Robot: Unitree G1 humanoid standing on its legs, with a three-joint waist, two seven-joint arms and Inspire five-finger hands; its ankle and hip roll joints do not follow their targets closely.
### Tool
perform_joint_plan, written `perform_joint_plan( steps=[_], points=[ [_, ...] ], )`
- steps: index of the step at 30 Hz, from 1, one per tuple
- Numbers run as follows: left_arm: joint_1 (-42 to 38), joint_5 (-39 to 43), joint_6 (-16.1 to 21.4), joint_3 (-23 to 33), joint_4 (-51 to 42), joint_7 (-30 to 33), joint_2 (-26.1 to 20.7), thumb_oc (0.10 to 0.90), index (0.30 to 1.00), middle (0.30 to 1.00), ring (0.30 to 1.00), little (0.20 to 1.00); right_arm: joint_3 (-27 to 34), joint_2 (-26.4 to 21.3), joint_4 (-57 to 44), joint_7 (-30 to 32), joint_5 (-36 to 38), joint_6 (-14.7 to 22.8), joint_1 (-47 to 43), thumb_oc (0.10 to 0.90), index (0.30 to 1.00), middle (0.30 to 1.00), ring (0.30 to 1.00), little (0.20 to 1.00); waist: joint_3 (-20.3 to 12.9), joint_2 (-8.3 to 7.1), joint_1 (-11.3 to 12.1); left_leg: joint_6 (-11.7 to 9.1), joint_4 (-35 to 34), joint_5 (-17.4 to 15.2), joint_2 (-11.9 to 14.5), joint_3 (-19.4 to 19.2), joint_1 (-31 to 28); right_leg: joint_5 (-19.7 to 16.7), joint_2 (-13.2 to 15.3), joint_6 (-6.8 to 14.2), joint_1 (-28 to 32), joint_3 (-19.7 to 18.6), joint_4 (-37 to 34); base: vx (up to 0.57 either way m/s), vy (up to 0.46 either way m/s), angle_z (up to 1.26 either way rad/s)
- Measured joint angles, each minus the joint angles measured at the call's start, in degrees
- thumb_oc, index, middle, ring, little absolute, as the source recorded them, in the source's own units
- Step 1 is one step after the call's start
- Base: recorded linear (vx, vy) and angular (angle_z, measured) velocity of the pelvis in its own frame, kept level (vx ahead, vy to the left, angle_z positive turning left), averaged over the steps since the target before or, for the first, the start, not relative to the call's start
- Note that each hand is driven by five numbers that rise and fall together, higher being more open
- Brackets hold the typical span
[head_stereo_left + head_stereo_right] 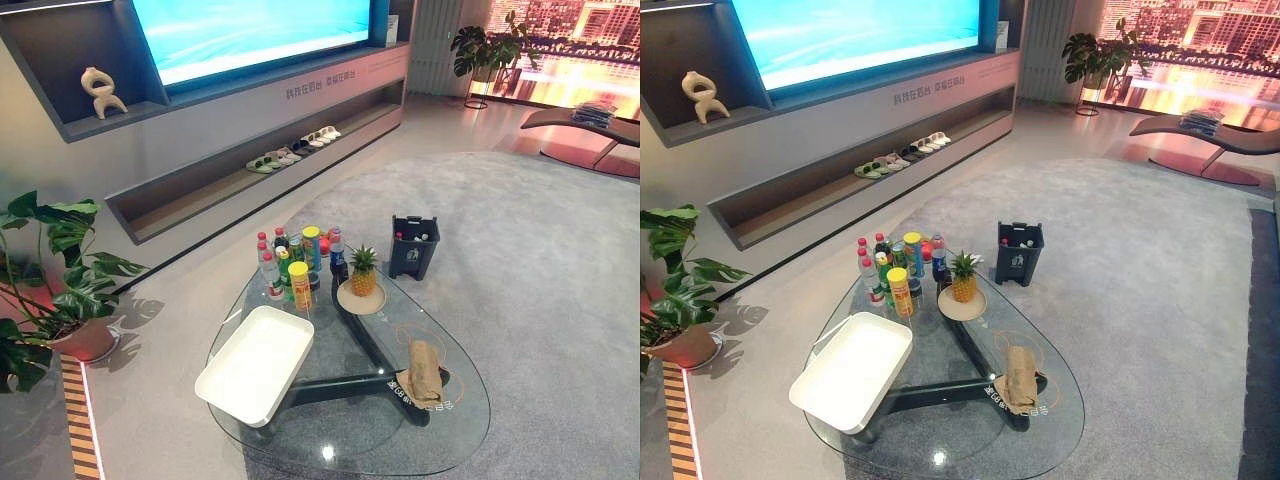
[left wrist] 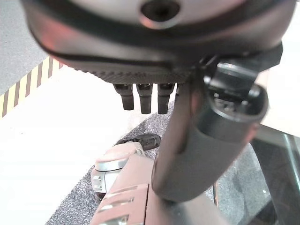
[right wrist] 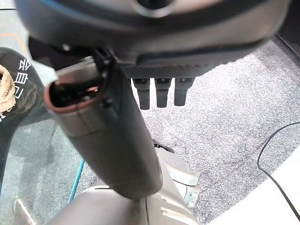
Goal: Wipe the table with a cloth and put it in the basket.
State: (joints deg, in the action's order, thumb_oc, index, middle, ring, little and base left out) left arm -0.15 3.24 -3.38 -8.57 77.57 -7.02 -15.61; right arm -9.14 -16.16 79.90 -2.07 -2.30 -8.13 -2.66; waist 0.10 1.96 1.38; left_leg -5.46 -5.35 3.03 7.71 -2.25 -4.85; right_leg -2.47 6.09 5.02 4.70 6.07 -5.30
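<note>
Cloth (image 1: 424, 371) is just lying bunched on the glass counter (image 1: 300, 430), right of the white tray (image 1: 255, 362), nothing started yet, my left hand (image 2: 154, 89) and right hand (image 3: 159, 89) both hang relaxed and empty, so next I'd reach and grab it.

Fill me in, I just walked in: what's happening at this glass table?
Nothing is being handled yet. The brown cloth lies untouched on the glass table, near its right edge. The white basket sits empty on the left side. Both the left hand and the right hand hang open by the table's near edge, holding nothing. Wiping has not started.
</note>
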Motion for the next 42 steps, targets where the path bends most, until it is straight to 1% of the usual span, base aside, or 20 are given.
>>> perform_joint_plan(
  steps=[20,25,26,27,28,30,31,32,33,34,35,37,39,40,41,42],
  points=[
    [0.19,0.42,0.06,0.32,-0.05,0.05,0.00,0.800,0.900,0.900,0.900,0.900,0.04,-0.07,0.00,-0.01,0.00,-0.07,0.04,0.800,0.900,0.900,0.900,0.900,0.33,-0.21,-0.01,-0.07,-0.01,-0.05,0.00,0.07,0.39,0.05,-0.06,0.05,-0.09,-0.01,0.00,0.02,0.000,0.00],
    [-0.05,2.96,0.67,0.37,-0.09,0.29,-0.10,0.800,0.900,0.900,0.900,0.900,0.01,-0.41,-0.03,0.01,0.03,0.01,-0.31,0.800,0.900,0.900,0.900,0.900,1.21,-0.08,0.04,-0.21,0.07,0.12,-0.08,0.05,2.34,-0.15,-0.06,-0.02,-2.43,-0.09,0.01,-0.06,0.015,-0.01],
    [-0.50,4.61,1.21,0.35,-0.13,0.61,-0.13,0.800,0.900,0.900,0.900,0.900,-0.06,-0.50,-0.02,0.05,0.06,-0.01,-1.06,0.800,0.900,0.900,0.900,0.900,2.07,-0.14,0.05,-0.24,0.40,0.38,-0.12,0.10,4.03,-0.46,-0.06,-0.03,-3.83,-0.14,0.01,-0.18,0.027,-0.02],
    [-0.96,5.09,1.42,0.36,-0.11,0.82,-0.14,0.800,0.900,0.900,0.900,0.900,-0.02,-0.50,-0.01,0.07,0.08,-0.07,-1.47,0.800,0.900,0.900,0.900,0.900,2.56,0.34,-0.03,-0.13,0.40,0.57,-0.15,0.12,4.27,-0.62,-0.06,-0.12,-4.39,-0.16,0.02,-0.29,0.037,-0.03],
    [-2.69,6.62,1.87,0.42,-0.37,1.31,-0.11,0.800,0.900,0.900,0.900,0.900,-0.01,-0.75,-0.09,0.36,0.22,-0.01,-3.15,0.800,0.900,0.900,0.900,0.900,4.93,0.56,-0.06,-0.19,0.46,1.63,-0.33,0.34,6.29,-1.67,-0.08,-0.33,-6.45,-0.27,0.03,-0.22,0.025,-0.03],
    [-4.90,8.75,2.24,0.41,-1.78,1.64,-0.06,0.800,0.900,0.900,0.900,0.900,-0.10,-1.27,-0.59,0.92,0.28,0.03,-5.45,0.800,0.900,0.900,0.900,0.900,8.63,0.71,-0.15,-0.24,0.72,2.46,-0.62,0.41,8.71,-2.81,-0.03,-0.01,-8.89,-0.42,0.21,-0.20,0.015,-0.02],
    [-7.29,10.60,2.83,0.27,-3.13,1.76,-0.12,0.800,0.900,0.900,0.900,0.900,-0.13,-1.79,-0.69,1.25,0.31,0.05,-8.06,0.800,0.900,0.900,0.900,0.900,11.57,1.06,-0.03,-0.09,1.16,3.20,-0.89,0.76,11.42,-3.82,0.14,0.01,-10.94,-0.52,0.38,-0.19,-0.003,0.07],
    [-10.02,12.10,3.12,0.31,-3.47,1.93,0.08,0.800,0.900,0.900,0.900,0.900,-0.13,-2.18,-0.74,1.73,0.62,0.01,-10.38,0.800,0.900,0.900,0.900,0.900,14.89,1.44,-0.11,0.02,1.41,4.07,-1.14,1.17,12.39,-4.56,0.25,0.10,-11.56,-0.41,0.43,-0.18,-0.011,0.09],
    [-11.34,13.03,3.32,0.04,-3.72,2.27,0.16,0.800,0.900,0.900,0.900,0.900,-0.18,-2.23,-0.62,2.12,0.80,0.01,-10.93,0.800,0.900,0.900,0.900,0.900,16.12,1.49,-0.12,-0.09,1.82,4.19,-1.21,1.36,12.98,-4.73,0.30,0.10,-11.91,-0.43,0.42,-0.16,-0.015,0.12],
    [-13.19,14.51,4.49,-0.08,-4.37,2.84,0.15,0.800,0.900,0.900,0.900,0.900,-0.27,-2.21,-0.57,2.36,1.50,0.21,-12.72,0.800,0.900,0.900,0.900,0.900,18.63,1.38,-0.11,-0.14,2.67,4.22,-1.25,1.51,13.47,-4.85,0.32,-0.03,-11.98,-0.40,0.43,-0.13,-0.013,0.06],
    [-14.22,15.45,5.21,-0.02,-4.50,3.12,0.13,0.800,0.900,0.900,0.900,0.900,-0.27,-2.21,-0.60,2.40,1.91,0.62,-13.61,0.800,0.900,0.900,0.900,0.900,19.65,1.37,-0.18,-0.17,3.03,4.19,-1.24,1.60,13.83,-4.88,0.29,-0.06,-12.15,-0.28,0.45,-0.16,-0.018,0.04],
    [-18.16,18.56,7.79,-0.32,-6.26,3.83,-0.31,0.800,0.900,0.900,0.900,0.900,-1.32,-3.12,-1.20,2.99,2.53,2.01,-16.90,0.800,0.900,0.900,0.900,0.900,23.10,1.48,-0.19,-0.48,6.13,3.75,-1.20,1.90,17.20,-3.69,0.34,-0.37,-15.86,-0.20,4.52,-0.13,-0.023,0.03],
    [-21.45,19.83,8.94,-0.43,-6.85,4.01,-1.07,0.800,0.900,0.900,0.900,0.900,-1.37,-4.00,-1.64,3.64,3.02,2.46,-19.60,0.800,0.900,0.900,0.900,0.900,25.94,1.56,-0.45,-0.36,9.32,3.08,-1.37,2.39,20.41,-2.48,0.54,-0.20,-19.50,-0.40,9.02,-0.10,-0.056,0.05],
    [-22.97,20.54,9.02,-0.83,-6.84,4.15,-1.57,0.800,0.900,0.900,0.900,0.900,-1.38,-4.34,-1.66,3.71,3.30,2.47,-20.72,0.800,0.900,0.900,0.900,0.900,26.70,1.57,-0.64,-0.41,11.25,2.52,-1.56,2.88,22.43,-1.26,0.76,-0.43,-21.85,-0.43,11.70,-0.10,-0.069,0.10],
    [-24.98,21.07,9.18,-1.96,-6.88,4.32,-2.81,0.800,0.900,0.900,0.900,0.900,-1.41,-4.67,-1.66,3.91,4.07,2.47,-22.28,0.800,0.900,0.900,0.900,0.900,27.58,1.22,-0.69,-0.38,14.21,1.60,-1.90,3.27,25.79,0.74,1.22,-0.59,-25.97,-0.55,16.58,-0.10,-0.065,0.10],
    [-25.73,21.41,9.21,-2.04,-7.04,4.38,-3.36,0.800,0.900,0.900,0.900,0.900,-1.51,-4.77,-1.66,4.04,4.29,2.48,-23.10,0.800,0.900,0.900,0.900,0.900,28.06,1.00,-0.73,-0.39,15.71,1.24,-2.13,3.44,27.36,1.60,1.46,-0.62,-27.90,-0.70,18.98,-0.11,-0.066,0.10]
  ],
)
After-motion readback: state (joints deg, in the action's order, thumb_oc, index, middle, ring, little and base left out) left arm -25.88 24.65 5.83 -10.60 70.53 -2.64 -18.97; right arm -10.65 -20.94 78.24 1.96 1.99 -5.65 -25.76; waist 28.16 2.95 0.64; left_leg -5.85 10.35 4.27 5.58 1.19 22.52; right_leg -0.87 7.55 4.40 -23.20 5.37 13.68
